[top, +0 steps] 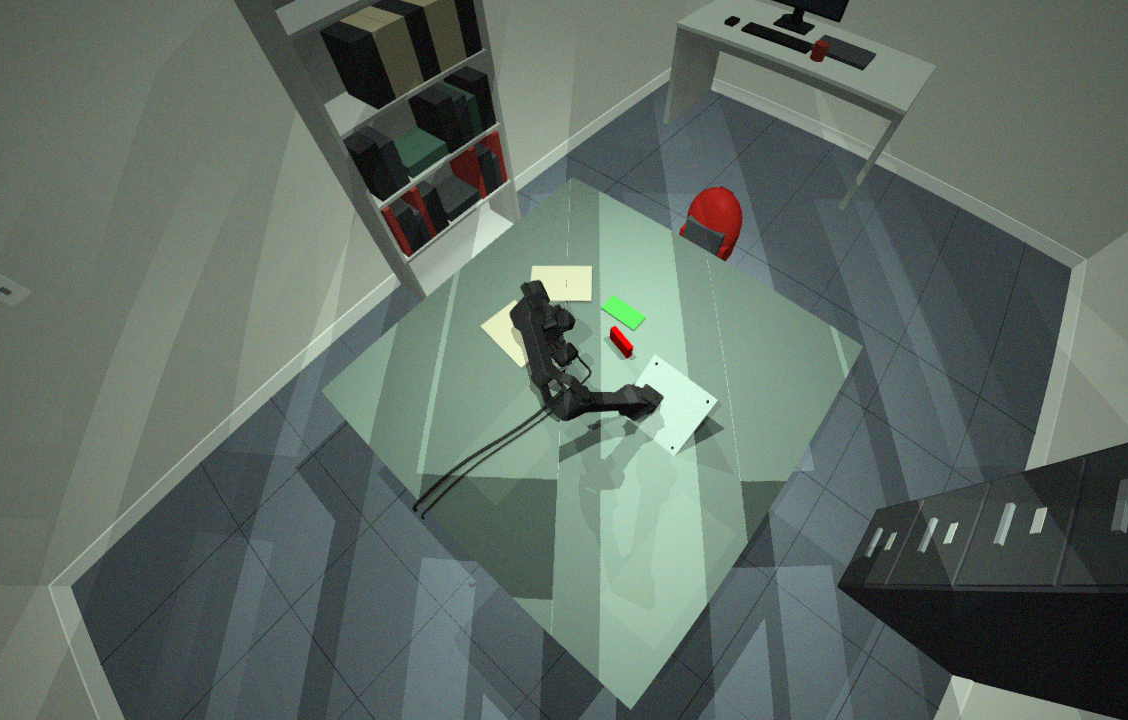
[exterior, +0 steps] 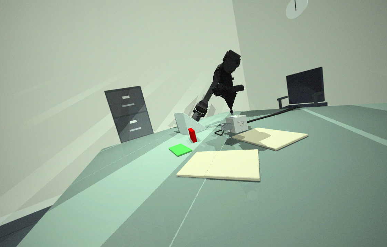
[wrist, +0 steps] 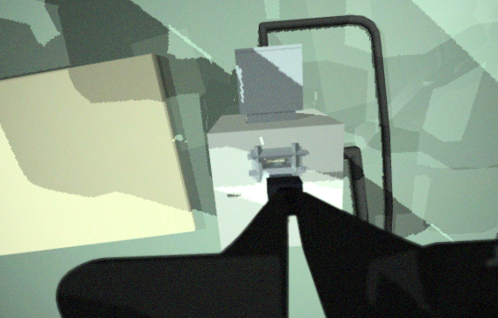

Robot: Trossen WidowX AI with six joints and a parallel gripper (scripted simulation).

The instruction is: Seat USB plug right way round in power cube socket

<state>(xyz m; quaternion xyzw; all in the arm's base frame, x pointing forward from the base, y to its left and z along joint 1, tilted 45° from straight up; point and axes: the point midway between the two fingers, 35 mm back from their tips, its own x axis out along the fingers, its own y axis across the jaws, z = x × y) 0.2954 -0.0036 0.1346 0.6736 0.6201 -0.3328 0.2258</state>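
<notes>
The white power cube (exterior: 236, 125) (wrist: 236, 221) stands on the table. The grey socket frame (wrist: 275, 161) on its top shows in the wrist view, and its slot is visible. My gripper (exterior: 231, 108) (wrist: 289, 203) points down over the cube and is shut on the small dark USB plug (exterior: 231, 112) (wrist: 284, 180). In the wrist view the plug appears just below the socket frame, not in the slot. In the exterior view it is very close above the cube top; any gap is too small to judge. Which way round the plug faces is hidden. The arm hides the cube in the top view.
A grey adapter (exterior: 226, 126) (wrist: 268, 84) with a looped black cable (wrist: 381, 110) sticks out of the cube's side. Cream pads (top: 572, 282) (exterior: 225, 165) (wrist: 112, 146), a green pad (top: 623, 312) (exterior: 180, 150), a red block (top: 620, 342) (exterior: 192, 135) and a white wedge (top: 680, 402) (exterior: 185, 124) are nearby.
</notes>
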